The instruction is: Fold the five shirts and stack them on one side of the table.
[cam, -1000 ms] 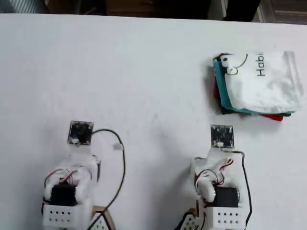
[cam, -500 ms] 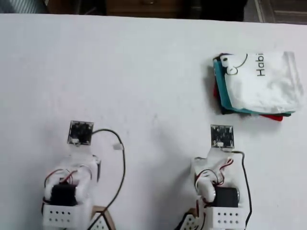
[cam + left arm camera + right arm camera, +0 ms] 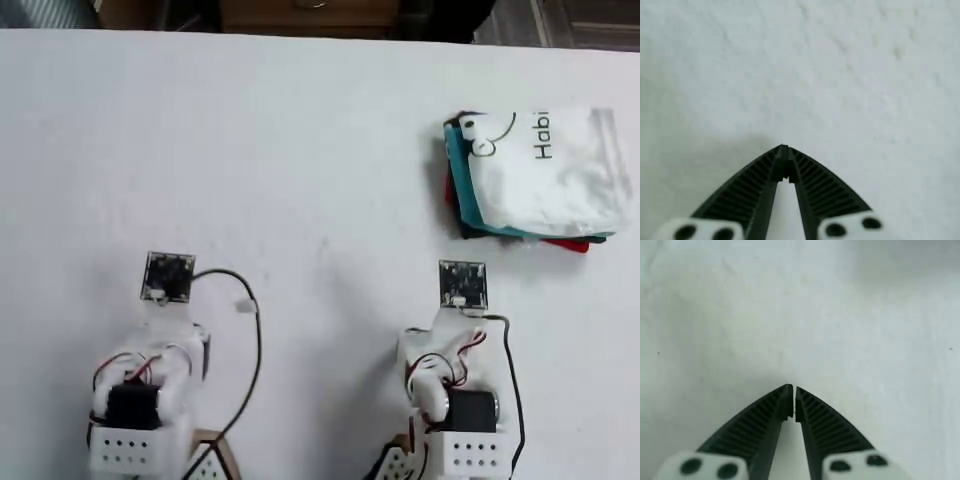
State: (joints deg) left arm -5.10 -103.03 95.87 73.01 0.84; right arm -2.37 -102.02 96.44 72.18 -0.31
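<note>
Shows left gripper (image 3: 784,150) closed tip to tip, gripping nothing, its ridged black wedge jaws low over the matte white table (image 3: 840,60). Shows right gripper (image 3: 792,390) likewise closed and empty, with a hairline gap between ribbed tips. Places the folded shirts (image 3: 535,175) well apart from both, in one squared stack at one side: soft white cloth on top, teal, red and dark edges peeking beneath. Suggests folding done, pincers parked clear.
</note>
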